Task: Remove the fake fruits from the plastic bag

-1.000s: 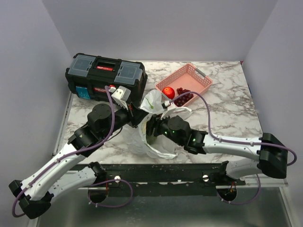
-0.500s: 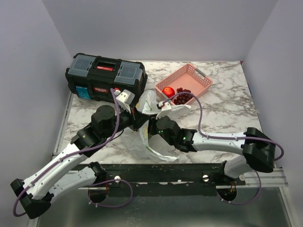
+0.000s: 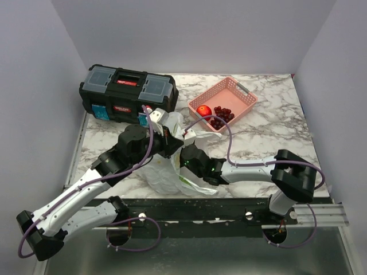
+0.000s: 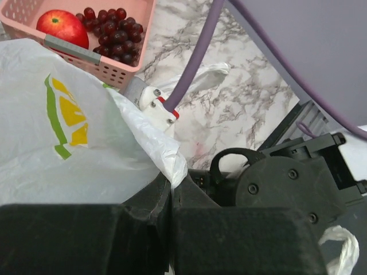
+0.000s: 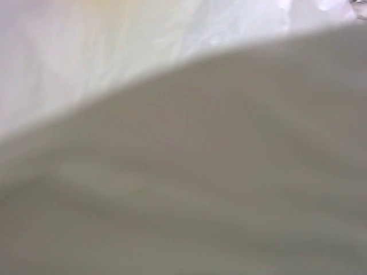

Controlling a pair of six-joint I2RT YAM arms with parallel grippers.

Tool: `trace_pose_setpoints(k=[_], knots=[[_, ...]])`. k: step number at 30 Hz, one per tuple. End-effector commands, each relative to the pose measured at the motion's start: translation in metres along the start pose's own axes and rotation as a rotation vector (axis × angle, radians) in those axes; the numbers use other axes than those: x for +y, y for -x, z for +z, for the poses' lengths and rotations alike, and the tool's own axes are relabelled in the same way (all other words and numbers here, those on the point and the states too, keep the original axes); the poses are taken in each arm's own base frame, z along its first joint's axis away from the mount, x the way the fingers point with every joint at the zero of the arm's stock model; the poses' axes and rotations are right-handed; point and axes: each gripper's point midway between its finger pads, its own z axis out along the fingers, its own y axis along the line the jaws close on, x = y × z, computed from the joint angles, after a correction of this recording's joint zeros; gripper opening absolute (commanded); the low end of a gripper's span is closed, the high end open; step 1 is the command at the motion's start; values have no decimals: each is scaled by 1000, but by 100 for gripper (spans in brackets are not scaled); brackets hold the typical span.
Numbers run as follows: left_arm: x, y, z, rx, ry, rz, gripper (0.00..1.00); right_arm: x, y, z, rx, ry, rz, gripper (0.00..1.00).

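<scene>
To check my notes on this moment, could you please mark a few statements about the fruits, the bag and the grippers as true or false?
1. The red apple lies in the pink basket. True.
2. The grapes are inside the plastic bag. False: they lie in the basket beside the apple.
3. The left gripper is shut on the bag's edge. True.
4. The lid of the black toolbox stands open. False: it is closed.
5. The right gripper hovers over the basket. False: the right arm reaches into the bag, and its gripper is hidden there.
</scene>
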Motion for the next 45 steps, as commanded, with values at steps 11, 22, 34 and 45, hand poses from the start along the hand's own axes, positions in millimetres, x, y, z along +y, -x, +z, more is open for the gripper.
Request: trace_pose_setpoints(k=[11,22,34,45], knots=[[4,-17,39,112,32,-120,0,-91,-30,-48,21,-284,-106,90],[-51,71,70,95,-101,-14,0,-94,28,-61,-106,-324,-87,99],[-35,75,55,94,-17,69,0,-89,59,-66,-113,-306,-50,100],[26,-21,19,174,149,3,0,-82,20,-101,-47,-125,138,99]])
